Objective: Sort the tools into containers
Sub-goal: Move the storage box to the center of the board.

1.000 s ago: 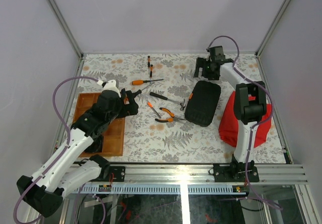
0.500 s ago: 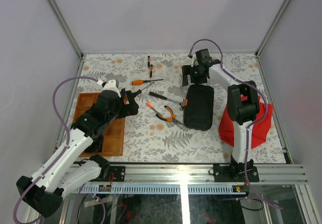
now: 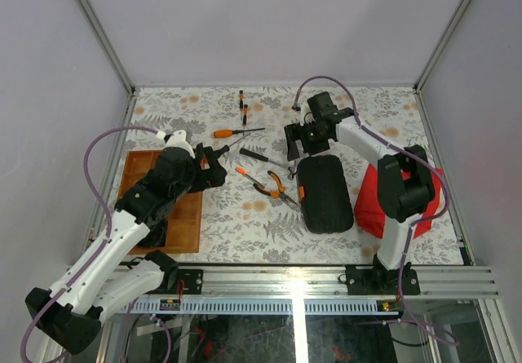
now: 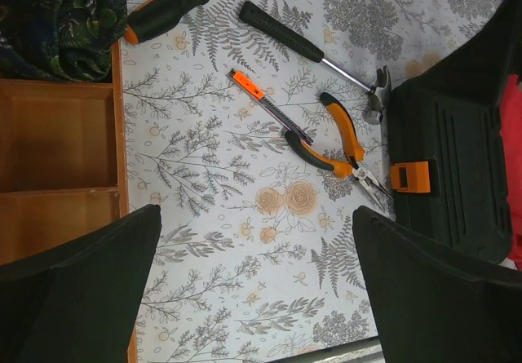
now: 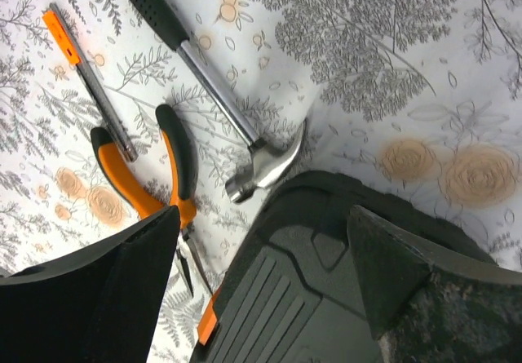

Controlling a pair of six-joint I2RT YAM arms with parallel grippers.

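Observation:
The black ribbed case [image 3: 326, 193] lies shut right of centre, its orange latch [image 3: 301, 192] facing left. My right gripper [image 3: 304, 139] is open over the case's far end [image 5: 326, 298]; the right finger [image 5: 424, 289] stands over the lid. Just left of the case lie the steel hammer [image 5: 265, 167], the orange-handled pliers [image 5: 163, 175] and a slim orange-tipped driver [image 5: 86, 81]. My left gripper [image 4: 257, 298] hangs open above bare cloth by the wooden tray [image 4: 57, 159]. An orange-and-black screwdriver [image 3: 224, 133] and two tiny drivers [image 3: 243, 106] lie farther back.
A red bag [image 3: 371, 208] sits on the right, beside the right arm. A dark patterned cloth [image 4: 57, 12] lies at the tray's far end. Metal frame rails run along the table's edges.
The right arm has swung left from the back right corner. The case has turned and slid toward the table's front, its latch now facing left. The left arm has not moved.

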